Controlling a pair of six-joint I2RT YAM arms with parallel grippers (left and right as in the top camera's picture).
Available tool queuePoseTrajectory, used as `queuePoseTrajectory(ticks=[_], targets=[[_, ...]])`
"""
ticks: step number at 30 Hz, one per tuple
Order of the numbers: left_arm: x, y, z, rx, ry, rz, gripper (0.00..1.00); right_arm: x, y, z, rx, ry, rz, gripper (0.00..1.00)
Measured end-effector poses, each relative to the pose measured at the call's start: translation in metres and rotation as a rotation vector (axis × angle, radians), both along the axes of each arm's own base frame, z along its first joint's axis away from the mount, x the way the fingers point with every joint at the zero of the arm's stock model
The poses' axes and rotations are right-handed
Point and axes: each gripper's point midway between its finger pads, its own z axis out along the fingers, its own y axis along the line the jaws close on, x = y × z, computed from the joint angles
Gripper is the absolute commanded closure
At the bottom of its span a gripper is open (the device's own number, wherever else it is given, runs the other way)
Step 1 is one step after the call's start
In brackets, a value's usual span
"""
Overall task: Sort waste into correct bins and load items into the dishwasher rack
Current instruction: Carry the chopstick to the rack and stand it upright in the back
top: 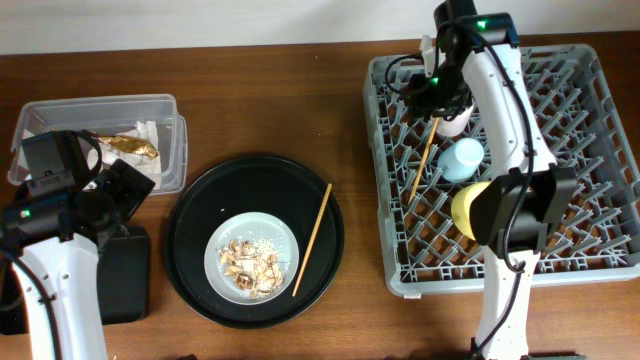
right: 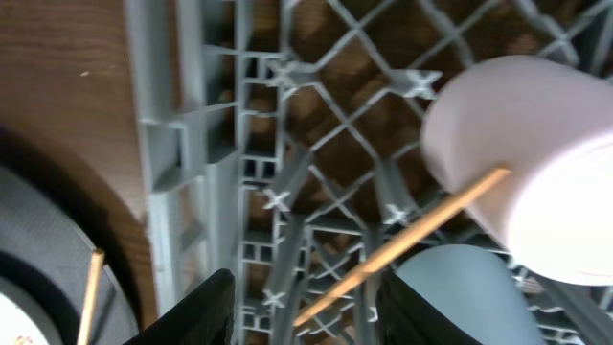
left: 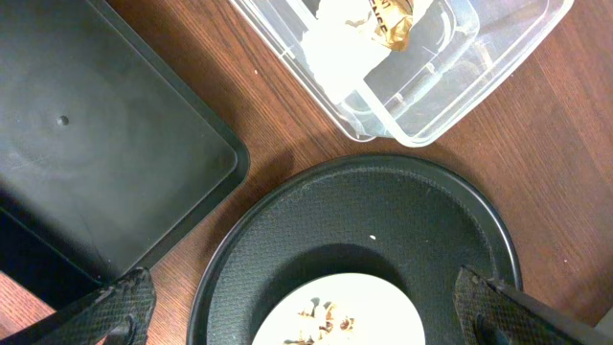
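The grey dishwasher rack (top: pixel 580 250) holds a pink cup (top: pixel 455 123), a light-blue cup (top: pixel 462 158), a yellow bowl (top: pixel 462 208) and one wooden chopstick (top: pixel 424 160). The second chopstick (top: pixel 312 238) lies on the round black tray by the pale plate (top: pixel 224 243), which carries food scraps (top: pixel 250 268). The napkin and gold wrapper (top: pixel 130 146) lie in the clear box (top: pixel 165 105). The flat black tray (top: pixel 125 280) is beside it. My right gripper (right: pixel 305 311) is open above the rack's chopstick (right: pixel 412 235). My left gripper (left: pixel 305 311) is open to the left of the plate (left: pixel 345 311).
The large round black tray (top: pixel 195 215) sits mid-table on the brown wooden top. The rack's left wall (right: pixel 158 144) stands close to the tray's edge. The clear box (left: pixel 450 86) and the flat black tray (left: pixel 86 144) flank the left gripper's view.
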Motion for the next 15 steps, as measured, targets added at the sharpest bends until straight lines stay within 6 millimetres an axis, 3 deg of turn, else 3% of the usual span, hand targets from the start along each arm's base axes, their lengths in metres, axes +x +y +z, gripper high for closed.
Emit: queuePoseTrajectory(ticks=[3, 7, 11, 15], targets=[[0.000, 0.000, 0.000, 0.000, 0.000, 0.000, 0.01, -0.001, 0.009, -0.001, -0.021, 0.001, -0.004, 0.50], [0.000, 0.000, 0.000, 0.000, 0.000, 0.000, 0.01, 0.007, -0.014, -0.001, -0.119, -0.020, -0.183, 0.54], [0.000, 0.000, 0.000, 0.000, 0.000, 0.000, 0.01, 0.014, -0.021, -0.002, -0.128, -0.041, -0.269, 0.57], [0.000, 0.000, 0.000, 0.000, 0.000, 0.000, 0.01, 0.016, -0.023, -0.022, -0.141, -0.003, -0.354, 0.58]])
